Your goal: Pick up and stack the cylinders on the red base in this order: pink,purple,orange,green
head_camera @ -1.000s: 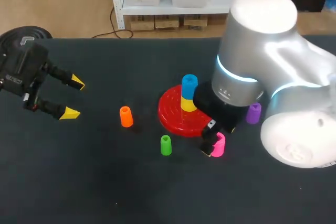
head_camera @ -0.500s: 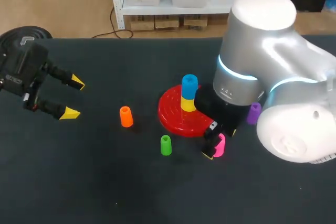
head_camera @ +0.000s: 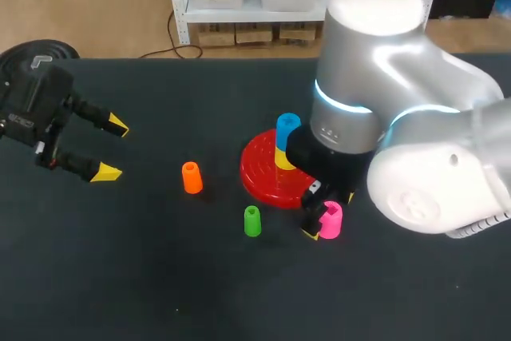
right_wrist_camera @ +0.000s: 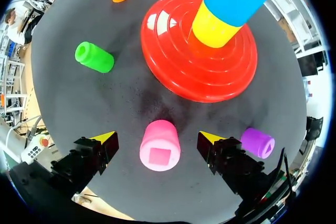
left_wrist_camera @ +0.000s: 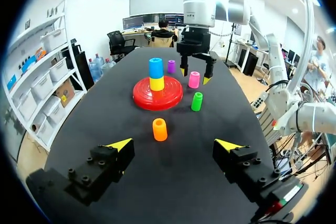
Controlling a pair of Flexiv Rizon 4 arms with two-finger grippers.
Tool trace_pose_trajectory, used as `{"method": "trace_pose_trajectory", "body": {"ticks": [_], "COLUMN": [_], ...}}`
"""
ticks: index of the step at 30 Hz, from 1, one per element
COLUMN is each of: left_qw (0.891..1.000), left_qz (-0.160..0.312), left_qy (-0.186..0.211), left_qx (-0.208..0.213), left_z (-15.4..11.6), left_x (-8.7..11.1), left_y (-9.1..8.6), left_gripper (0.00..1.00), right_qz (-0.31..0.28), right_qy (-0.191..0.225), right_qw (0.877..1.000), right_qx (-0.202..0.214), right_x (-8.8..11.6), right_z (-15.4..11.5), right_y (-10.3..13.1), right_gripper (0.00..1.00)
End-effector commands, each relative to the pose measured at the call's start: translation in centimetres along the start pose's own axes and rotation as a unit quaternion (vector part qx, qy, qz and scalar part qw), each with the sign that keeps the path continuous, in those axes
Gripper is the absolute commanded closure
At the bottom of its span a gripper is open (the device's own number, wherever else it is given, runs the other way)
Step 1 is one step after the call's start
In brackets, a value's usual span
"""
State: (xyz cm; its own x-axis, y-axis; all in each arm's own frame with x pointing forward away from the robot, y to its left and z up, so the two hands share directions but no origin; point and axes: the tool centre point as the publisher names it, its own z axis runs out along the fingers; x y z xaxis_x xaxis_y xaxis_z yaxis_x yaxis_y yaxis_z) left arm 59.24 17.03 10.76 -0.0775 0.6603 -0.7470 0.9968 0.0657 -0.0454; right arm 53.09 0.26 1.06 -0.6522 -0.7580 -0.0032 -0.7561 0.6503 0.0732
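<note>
The red base (head_camera: 259, 175) stands mid-table with a yellow and a blue cylinder (head_camera: 287, 127) stacked on its peg. The pink cylinder (right_wrist_camera: 159, 145) stands upright near the base, between the open fingers of my right gripper (right_wrist_camera: 157, 139); neither finger touches it. The purple cylinder (right_wrist_camera: 258, 142) stands just beyond one finger, hidden by my arm in the head view. The green cylinder (head_camera: 252, 221) stands in front of the base, toward its left edge, and the orange cylinder (head_camera: 192, 177) stands left of the base. My left gripper (head_camera: 112, 148) is open and empty, far off at the table's left.
The dark table (head_camera: 160, 277) has bare room along its front and between the orange cylinder and my left gripper. My bulky right arm (head_camera: 399, 133) hangs over the table's right half.
My right arm has swung a little to the left, still with the pink cylinder between its fingers, and now covers the purple cylinder in the head view. The left arm has not moved.
</note>
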Motion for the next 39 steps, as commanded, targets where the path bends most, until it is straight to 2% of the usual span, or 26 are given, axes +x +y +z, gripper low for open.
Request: {"method": "trace_pose_trajectory", "body": {"ticks": [1, 18, 19, 20, 21, 39], "left_qw": [1.0, 1.0, 1.0, 1.0, 1.0, 1.0], "left_qz": [0.001, 0.001, 0.001, 0.001, 0.001, 0.001], "left_qy": [-0.001, -0.001, -0.001, -0.001, -0.001, -0.001], "left_qx": [0.0, 0.0, 0.0, 0.0, 0.0, 0.0], "left_z": [0.0, 0.0, 0.0, 0.0, 0.0, 0.0], "left_x": [0.11, 0.11, 0.11, 0.11, 0.11, 0.11], "left_y": [0.05, 0.05, 0.05, 0.05, 0.05, 0.05], "left_gripper": [0.0, 0.0, 0.0, 0.0, 0.0, 0.0], "right_qz": [-0.001, 0.006, 0.005, 0.005, 0.005, 0.017], "right_qy": [0.006, 0.01, 0.011, 0.013, 0.014, 0.011], "right_qw": [1.0, 1.0, 1.0, 1.0, 1.0, 1.0], "right_qx": [0.0, 0.004, 0.004, 0.003, 0.004, 0.009], "right_x": [-0.15, 0.03, 0.05, 0.1, 0.13, 0.63], "right_z": [0.01, 0.38, 0.43, 0.5, 0.54, 0.8], "right_y": [-0.09, -0.46, -0.47, -0.49, -0.49, -0.83], "right_gripper": [0.0, 0.0, 0.32, 0.7, 1.0, 1.0]}}
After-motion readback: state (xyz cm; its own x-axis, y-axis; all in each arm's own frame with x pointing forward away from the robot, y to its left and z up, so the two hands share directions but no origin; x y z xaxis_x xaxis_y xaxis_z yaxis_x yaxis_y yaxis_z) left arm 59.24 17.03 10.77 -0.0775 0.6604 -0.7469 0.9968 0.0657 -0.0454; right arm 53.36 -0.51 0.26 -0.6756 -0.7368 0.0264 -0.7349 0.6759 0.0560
